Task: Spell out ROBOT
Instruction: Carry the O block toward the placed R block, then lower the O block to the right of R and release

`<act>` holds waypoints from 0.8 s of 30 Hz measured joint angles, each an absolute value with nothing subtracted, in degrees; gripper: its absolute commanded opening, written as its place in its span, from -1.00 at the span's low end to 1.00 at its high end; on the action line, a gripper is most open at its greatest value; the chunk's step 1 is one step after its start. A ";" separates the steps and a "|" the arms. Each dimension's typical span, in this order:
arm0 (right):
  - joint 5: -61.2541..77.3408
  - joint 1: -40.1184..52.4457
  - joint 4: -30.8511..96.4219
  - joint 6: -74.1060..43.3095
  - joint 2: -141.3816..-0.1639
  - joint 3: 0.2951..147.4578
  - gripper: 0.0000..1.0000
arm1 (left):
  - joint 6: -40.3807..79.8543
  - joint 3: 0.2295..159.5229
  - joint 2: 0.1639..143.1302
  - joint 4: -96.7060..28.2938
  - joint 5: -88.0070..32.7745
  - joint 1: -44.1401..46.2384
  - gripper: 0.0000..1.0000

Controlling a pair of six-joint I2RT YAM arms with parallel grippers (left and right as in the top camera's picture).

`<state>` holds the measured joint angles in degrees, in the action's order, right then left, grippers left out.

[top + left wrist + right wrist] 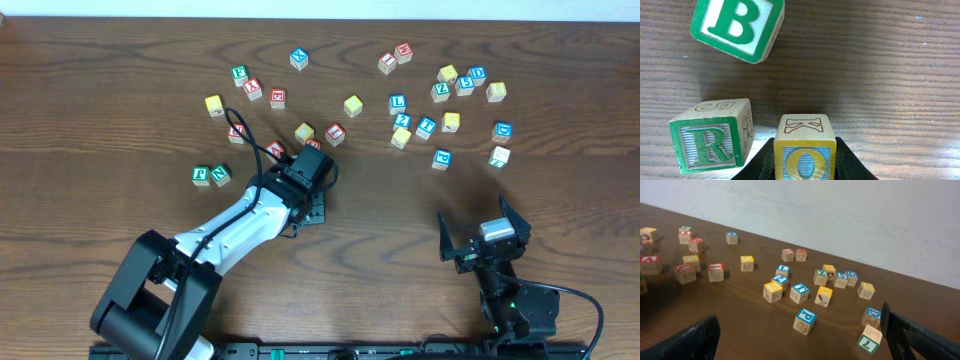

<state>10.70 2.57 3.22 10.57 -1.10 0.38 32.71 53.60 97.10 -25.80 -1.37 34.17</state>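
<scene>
A: Wood table (100, 100), cubes scattered. O (805, 150) is held in the left gripper (805, 169), jaws narrowed on it, just beside R (710, 142).
B: And the right gripper (476, 222)?
A: Spread wide, nothing held. O is being placed. Release is needed next, then B (737, 27) is to be squared alongside.

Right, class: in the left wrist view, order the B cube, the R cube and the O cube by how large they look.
1. B cube, though cropped at the top.
2. R cube, close behind; unsure.
3. O cube, cropped at the bottom.
Nearness may skew this.
</scene>
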 measured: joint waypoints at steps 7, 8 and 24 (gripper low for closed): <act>10.70 2.57 3.22 10.57 -1.10 0.38 0.99 | 31.48 55.70 97.10 -27.88 1.08 37.04 -0.86; 10.70 2.57 3.22 10.55 -1.10 0.38 0.99 | 31.48 55.70 97.10 -27.94 1.72 37.04 -0.85; 10.70 2.57 3.20 10.57 -1.10 0.38 0.99 | 31.48 55.70 97.34 -29.56 7.75 37.04 -0.86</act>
<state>10.70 2.57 3.20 10.57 -1.10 0.38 31.48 55.70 97.34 -29.56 7.75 37.04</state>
